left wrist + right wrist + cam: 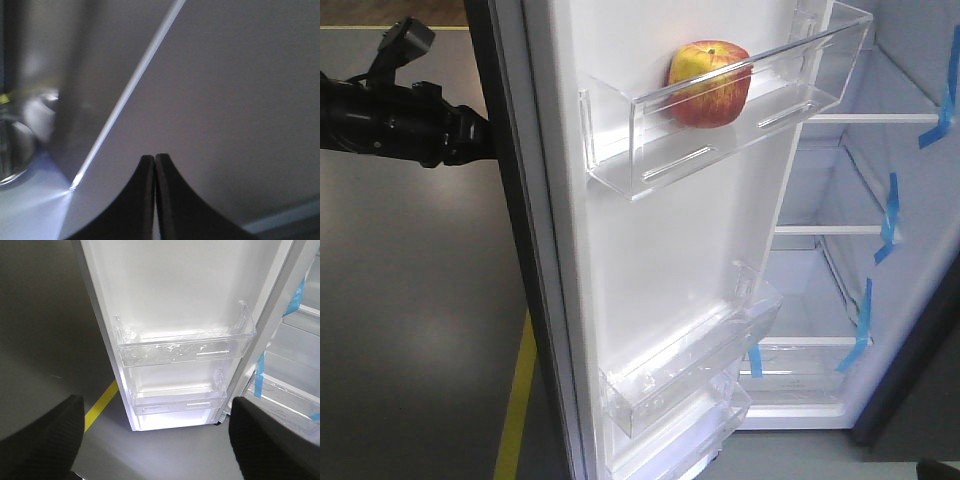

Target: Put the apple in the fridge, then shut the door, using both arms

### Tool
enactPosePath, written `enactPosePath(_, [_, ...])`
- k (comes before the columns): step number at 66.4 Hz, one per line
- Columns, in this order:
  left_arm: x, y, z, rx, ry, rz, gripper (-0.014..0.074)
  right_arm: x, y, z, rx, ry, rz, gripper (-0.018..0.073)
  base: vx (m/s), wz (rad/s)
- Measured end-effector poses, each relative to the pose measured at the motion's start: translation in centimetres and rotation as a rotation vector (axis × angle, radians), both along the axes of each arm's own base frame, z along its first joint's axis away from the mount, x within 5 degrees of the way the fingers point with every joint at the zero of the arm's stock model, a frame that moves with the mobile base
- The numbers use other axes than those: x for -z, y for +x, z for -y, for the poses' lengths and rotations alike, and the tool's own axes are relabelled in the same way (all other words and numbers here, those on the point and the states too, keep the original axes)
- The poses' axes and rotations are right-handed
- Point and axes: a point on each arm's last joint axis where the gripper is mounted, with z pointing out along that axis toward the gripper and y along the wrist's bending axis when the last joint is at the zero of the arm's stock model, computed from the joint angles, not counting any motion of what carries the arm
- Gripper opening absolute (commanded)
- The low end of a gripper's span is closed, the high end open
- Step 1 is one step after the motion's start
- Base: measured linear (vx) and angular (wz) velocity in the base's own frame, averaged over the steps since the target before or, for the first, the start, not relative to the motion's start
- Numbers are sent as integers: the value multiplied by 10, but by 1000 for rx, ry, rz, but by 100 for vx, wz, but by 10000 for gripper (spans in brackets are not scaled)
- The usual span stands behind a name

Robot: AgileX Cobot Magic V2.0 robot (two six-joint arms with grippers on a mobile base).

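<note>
The apple (710, 82), red with a yellow patch, sits in the upper clear bin (650, 150) on the white inner liner of the open door (650, 270). To the right the fridge (840, 290) stands open, showing glass shelves. My left arm (410, 125) reaches to the door's dark outer side, and its tip is hidden behind the door edge. The left gripper (154, 159) is shut on nothing, its tips close to the grey door surface (225, 100). Facing the lower part of the door liner (175, 300), my right gripper (156, 440) is open and empty.
Two lower clear bins (185, 347) hang on the door. Blue tape strips (890, 215) mark the shelf edges. A yellow line (517, 400) runs along the dark grey floor left of the door. A shiny round object (12, 150) shows at the left of the left wrist view.
</note>
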Motion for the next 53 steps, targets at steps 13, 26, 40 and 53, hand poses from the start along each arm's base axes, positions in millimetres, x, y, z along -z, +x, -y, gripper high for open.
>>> enactPosePath(13, [-1, -5, 8, 73, 5, 6, -6, 0, 0, 0, 0, 0, -1, 578, 0, 0])
enactPosePath(26, [-3, -12, 12, 148, -33, -12, -6, 0, 0, 0, 0, 0, -1, 578, 0, 0])
enactPosePath(40, [-7, -19, 32, 219, -85, -11, -6, 0, 0, 0, 0, 0, -1, 578, 0, 0])
enactPosePath(53, [-7, -31, 64, 321, -73, 21, -6, 0, 0, 0, 0, 0, -1, 578, 0, 0])
